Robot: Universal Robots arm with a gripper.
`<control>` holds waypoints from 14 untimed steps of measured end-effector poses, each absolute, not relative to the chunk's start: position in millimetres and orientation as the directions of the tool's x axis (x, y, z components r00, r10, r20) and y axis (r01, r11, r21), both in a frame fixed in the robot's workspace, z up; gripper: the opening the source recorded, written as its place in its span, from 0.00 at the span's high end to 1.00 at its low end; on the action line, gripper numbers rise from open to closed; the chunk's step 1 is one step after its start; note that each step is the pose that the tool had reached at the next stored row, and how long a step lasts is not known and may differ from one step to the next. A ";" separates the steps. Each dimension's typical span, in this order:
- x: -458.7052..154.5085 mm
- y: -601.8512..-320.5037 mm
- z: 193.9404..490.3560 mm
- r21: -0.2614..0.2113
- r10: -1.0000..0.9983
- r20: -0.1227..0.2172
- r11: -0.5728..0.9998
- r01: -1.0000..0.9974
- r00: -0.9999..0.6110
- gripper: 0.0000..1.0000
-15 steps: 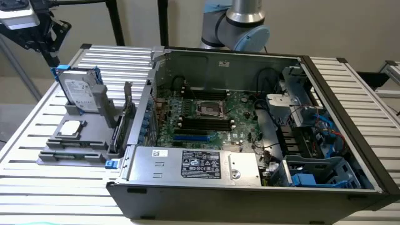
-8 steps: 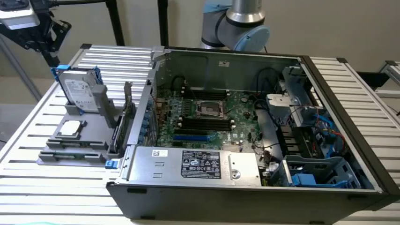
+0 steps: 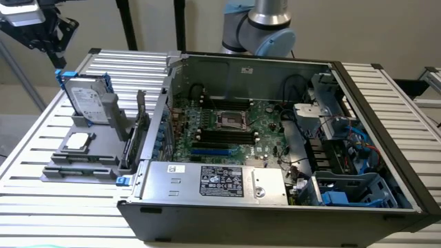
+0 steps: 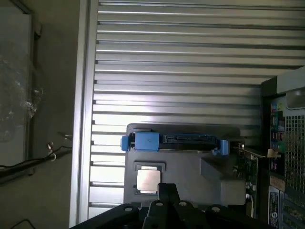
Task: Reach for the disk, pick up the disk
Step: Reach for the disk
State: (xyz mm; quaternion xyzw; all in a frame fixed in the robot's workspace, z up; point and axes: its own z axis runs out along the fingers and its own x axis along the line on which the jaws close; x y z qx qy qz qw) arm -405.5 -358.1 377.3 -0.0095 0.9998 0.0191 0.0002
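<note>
The disk [image 3: 91, 98] stands upright on its edge in a grey holder [image 3: 77, 170] at the exterior view's left. It is silver-grey with a white label and sits in a blue carrier bracket. In the wrist view I look down onto the disk's [image 4: 176, 141] thin top edge, with blue tabs at both ends. My gripper [image 3: 45, 36] hangs in the air well above the disk and slightly toward the exterior view's left, touching nothing. Its black body [image 4: 164, 210] shows at the edge of the wrist view.
A small square silver chip [image 3: 78, 140] lies flat on the holder in front of the disk. A circuit card [image 3: 138, 126] stands between the holder and the open computer case [image 3: 276, 129]. A silver box with a black label [image 3: 217, 181] fills the case's front. All rest on a slatted metal table [image 3: 28, 150].
</note>
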 end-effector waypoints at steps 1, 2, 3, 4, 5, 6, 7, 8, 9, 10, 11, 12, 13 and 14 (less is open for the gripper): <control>-407.8 -354.3 377.3 0.038 -0.019 -0.001 0.999 -0.019 -1.000 0.89; -409.8 -350.5 377.4 0.038 -0.019 -0.001 0.999 -0.019 -1.000 0.89; -412.1 -346.5 377.3 0.038 -0.019 -0.001 0.999 -0.019 -1.000 0.89; -414.7 -342.2 377.3 0.038 -0.019 -0.001 0.999 -0.019 -1.000 0.89; -417.3 -338.4 377.3 0.038 -0.019 -0.001 0.999 -0.019 -1.000 0.89; -420.1 -334.7 377.2 0.038 -0.019 -0.001 0.999 -0.019 -1.000 0.89; -422.9 -331.1 377.2 0.038 -0.019 -0.001 0.999 -0.019 -1.000 0.89; -425.2 -327.5 377.2 0.038 -0.019 -0.001 0.999 -0.019 -1.000 0.89; -427.0 -324.3 377.2 0.038 -0.019 -0.001 0.999 -0.019 -1.000 0.89; -427.8 -322.4 377.2 0.038 -0.019 -0.001 0.999 -0.019 -1.000 0.89; -427.8 -322.3 377.2 0.038 -0.019 -0.001 0.999 -0.019 -1.000 0.89; -427.8 -322.3 377.3 0.038 -0.019 -0.001 0.999 -0.019 -1.000 0.89; -427.8 -322.3 377.2 0.038 -0.019 -0.001 0.999 -0.019 -1.000 0.89; -427.8 -322.3 377.2 0.038 -0.019 -0.001 0.999 -0.019 -1.000 0.89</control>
